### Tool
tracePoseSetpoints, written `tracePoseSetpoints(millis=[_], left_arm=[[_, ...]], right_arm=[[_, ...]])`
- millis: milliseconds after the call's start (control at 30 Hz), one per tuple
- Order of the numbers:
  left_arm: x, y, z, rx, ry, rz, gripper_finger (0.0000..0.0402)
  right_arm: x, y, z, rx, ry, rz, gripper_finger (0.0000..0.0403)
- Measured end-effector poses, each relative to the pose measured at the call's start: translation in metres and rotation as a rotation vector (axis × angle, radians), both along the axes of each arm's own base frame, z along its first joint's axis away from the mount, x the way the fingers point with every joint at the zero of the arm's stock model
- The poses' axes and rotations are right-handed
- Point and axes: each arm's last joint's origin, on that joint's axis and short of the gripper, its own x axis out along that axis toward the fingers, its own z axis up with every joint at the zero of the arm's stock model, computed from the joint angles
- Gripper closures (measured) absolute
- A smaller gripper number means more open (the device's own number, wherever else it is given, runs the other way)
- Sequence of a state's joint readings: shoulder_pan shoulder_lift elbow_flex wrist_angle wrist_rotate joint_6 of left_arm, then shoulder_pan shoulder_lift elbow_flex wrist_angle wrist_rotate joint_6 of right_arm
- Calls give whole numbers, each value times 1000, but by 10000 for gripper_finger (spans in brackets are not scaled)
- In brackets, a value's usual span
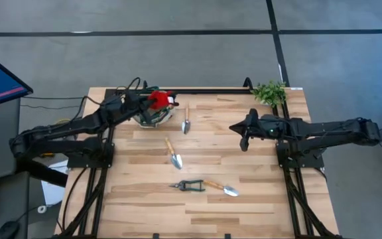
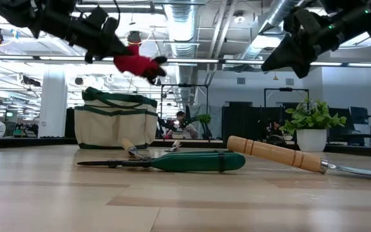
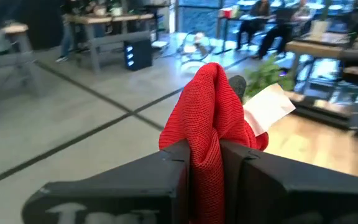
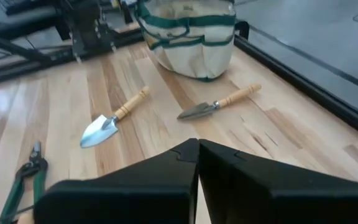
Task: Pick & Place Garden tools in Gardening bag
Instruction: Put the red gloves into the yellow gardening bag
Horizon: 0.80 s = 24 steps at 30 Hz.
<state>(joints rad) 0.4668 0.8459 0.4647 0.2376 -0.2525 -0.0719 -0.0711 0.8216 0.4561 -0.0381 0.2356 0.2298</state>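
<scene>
High view puts the left end effector (image 1: 152, 99) over the far-left part of the counter (image 1: 257, 199), clamped on the red glove (image 1: 159, 99) and hanging directly above the gardening bag (image 1: 152, 117). From table height the glove (image 2: 136, 64) dangles clear of the bag's (image 2: 114, 120) open top, with a gap between them, so the coming move looks like a straight descent or a release: the bag lies below the end effector, not off to a side. The left wrist camera confirms the grip, the fingers (image 3: 166, 163) pressed on either side of the red knit fabric (image 3: 207, 124), a white tag sticking out beside it.

The right end effector (image 1: 244, 141) waits above the counter's right half, near the leafy plant (image 1: 270, 91); its jaws appear closed together, holding nothing.

Still out on the counter are three wooden-handled trowels: one (image 1: 186, 119) just beside the bag, lying roughly away-to-near, one (image 1: 174, 154) mid-counter on a diagonal, and one (image 1: 221, 188) nearer the front. The pruning shears (image 1: 188, 186) lie just beside that last trowel, long axis left to right. Both sit about midway between the arms, so either could reach them.
</scene>
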Motion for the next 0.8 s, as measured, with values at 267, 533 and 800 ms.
tracePoseSetpoints(millis=[267, 533, 800], left_arm=[[-21, 5, -37, -105, -11, 193, 381], [-27, 3, -55, -172, -20, 219, 378], [-30, 1, -69, -209, 1, 228, 378]], right_arm=[[-13, 1, -8, 3, -52, -4, 402], [-13, 1, -7, 2, -65, -4, 402], [-13, 1, -7, 2, -64, -4, 402]])
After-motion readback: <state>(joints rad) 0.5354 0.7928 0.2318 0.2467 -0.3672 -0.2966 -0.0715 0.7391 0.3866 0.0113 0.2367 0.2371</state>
